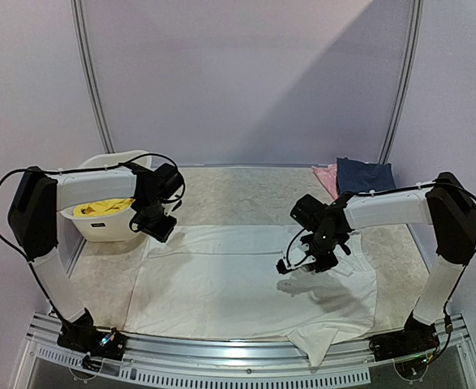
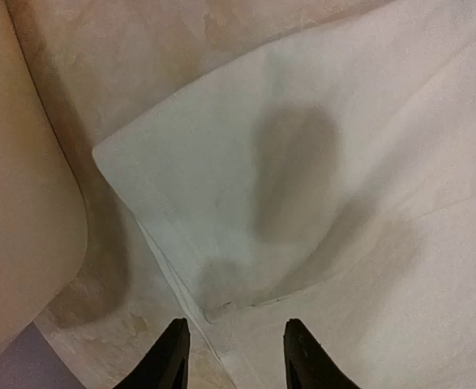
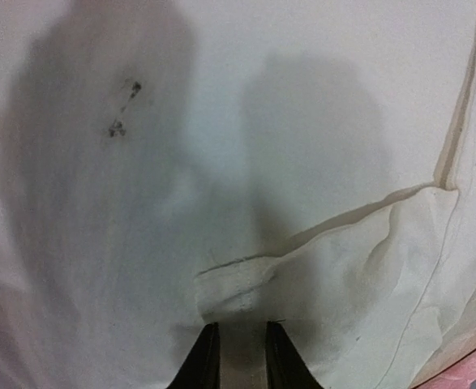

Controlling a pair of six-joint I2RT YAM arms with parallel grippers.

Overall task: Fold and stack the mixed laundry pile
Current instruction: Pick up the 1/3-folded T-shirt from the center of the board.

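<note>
The yellow shorts [image 1: 101, 207] lie mostly hidden inside the basket [image 1: 108, 228], only a strip showing above its rim. Both wrist views cut off all but the fingertips [image 2: 169, 361], and whether the right tool [image 3: 240, 336] pinches the T-shirt [image 1: 246, 284] fold cannot be told.

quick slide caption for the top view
Left gripper and right gripper hover above a white T-shirt spread on the table; yellow shorts in the basket.

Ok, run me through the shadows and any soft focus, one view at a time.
Top external: evenly lit, a broad diagonal shadow on the back wall, the right gripper casting a shadow on the white T-shirt. Left wrist: one dark oval shadow on the T-shirt; the basket wall at left is a warm blur. Right wrist: two large soft shadows, fingertips slightly blurred.
</note>
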